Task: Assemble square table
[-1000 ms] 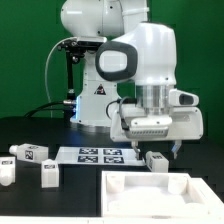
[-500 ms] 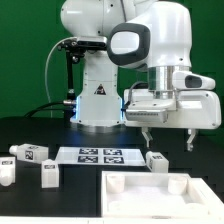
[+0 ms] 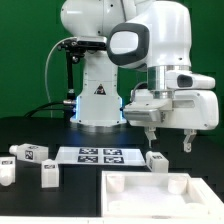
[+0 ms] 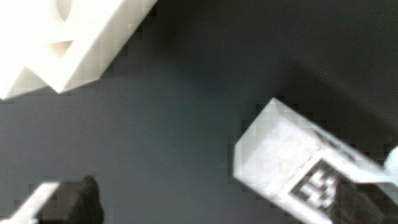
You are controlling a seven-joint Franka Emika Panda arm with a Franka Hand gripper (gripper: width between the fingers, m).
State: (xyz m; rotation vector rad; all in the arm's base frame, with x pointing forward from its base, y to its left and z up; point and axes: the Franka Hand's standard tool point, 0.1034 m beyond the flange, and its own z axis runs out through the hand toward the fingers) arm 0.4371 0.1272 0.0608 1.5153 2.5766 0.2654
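White glossy arm (image 3: pixel 160 35), rounded shells, dark grey joint disc (image 3: pixel 124 42); pale grey gripper (image 3: pixel 168 141), dark finger pads (image 3: pixel 186 143); black cables (image 3: pixel 66 65) by base (image 3: pixel 97 100).

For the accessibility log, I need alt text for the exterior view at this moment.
A white robot arm holds its open gripper above a block leg on a black table, touching nothing. The square tabletop lies in front; three more legs and the marker board lie toward the exterior view's left.

A plain, evenly lit green wall (image 3: pixel 25 60) fills the backdrop. Before it spreads a matt black table (image 3: pixel 60 135). The thin flat white marker board (image 3: pixel 100 154) lies on it. A slim black stand (image 3: pixel 68 75) rises behind, towards the exterior view's left.
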